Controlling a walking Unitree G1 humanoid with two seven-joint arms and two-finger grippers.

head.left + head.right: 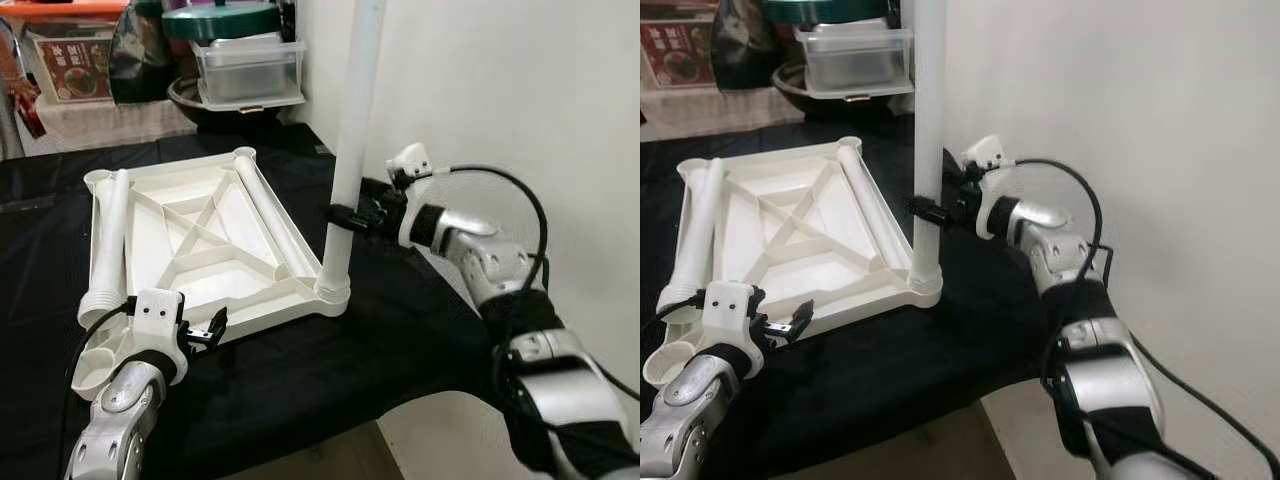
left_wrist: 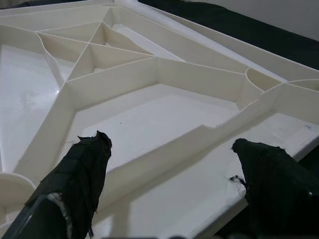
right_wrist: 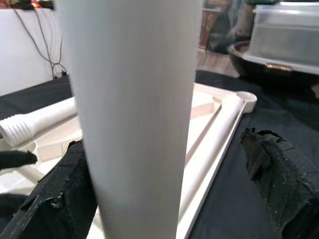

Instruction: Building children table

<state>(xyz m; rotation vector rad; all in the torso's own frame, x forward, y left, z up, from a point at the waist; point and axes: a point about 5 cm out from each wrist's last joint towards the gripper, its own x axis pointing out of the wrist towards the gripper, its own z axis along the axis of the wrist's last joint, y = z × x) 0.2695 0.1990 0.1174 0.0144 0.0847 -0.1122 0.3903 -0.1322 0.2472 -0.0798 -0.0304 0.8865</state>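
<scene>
A white plastic table top (image 1: 200,235) lies upside down on the black cloth, ribs facing up. One white leg (image 1: 355,130) stands upright in its near right corner socket (image 1: 332,290). My right gripper (image 1: 340,215) is open around this leg at mid height; in the right wrist view one finger (image 3: 55,199) touches the leg (image 3: 134,119), while the other stands apart from it. Two more legs lie in the top, one on the left side (image 1: 110,235) and one on the right side (image 1: 270,215). My left gripper (image 1: 205,330) is open at the top's near edge (image 2: 199,194).
An empty round corner socket (image 1: 95,365) sits by my left wrist. Behind the table stand a clear lidded box (image 1: 250,65), a dark bowl (image 1: 215,105) and a green lid (image 1: 220,18). A white wall (image 1: 520,90) is close on the right. The cloth's front edge (image 1: 330,425) is near.
</scene>
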